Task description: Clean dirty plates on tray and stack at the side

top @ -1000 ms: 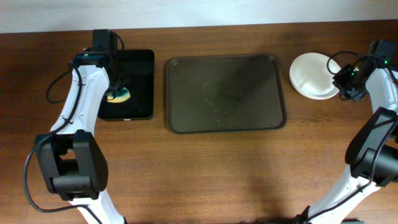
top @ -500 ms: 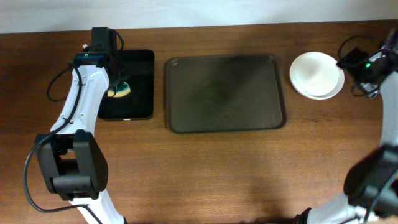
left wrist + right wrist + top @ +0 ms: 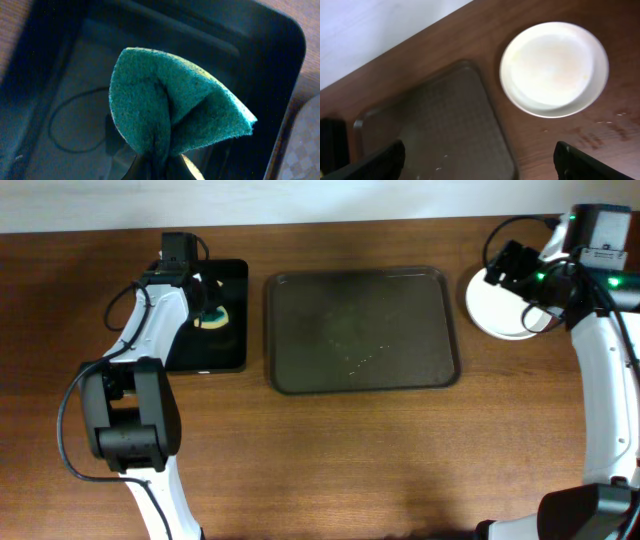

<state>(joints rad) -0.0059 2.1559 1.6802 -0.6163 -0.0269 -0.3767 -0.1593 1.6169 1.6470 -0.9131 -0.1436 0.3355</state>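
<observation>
The brown tray [image 3: 360, 330] lies in the middle of the wooden surface [image 3: 330, 460], with a few pale specks on its floor. Just right of the tray, off its far right corner and clear of its rim, the white plates [image 3: 503, 308] sit on the surface as one pile; how many cannot be told. The right arm [image 3: 590, 330] reaches in over the pile from the side away from the tray. Its jaws stand wide apart and hold nothing: in the right wrist view the two fingertips [image 3: 375, 161] frame the bottom corners, while the top plate [image 3: 554, 67], faintly yellowed, lies beyond them, not between them. Left of the tray sits a smaller black tray [image 3: 228, 345]. Above it the left arm [image 3: 150, 320] has its jaws clamped together on a folded green scouring pad [image 3: 170, 110].
</observation>
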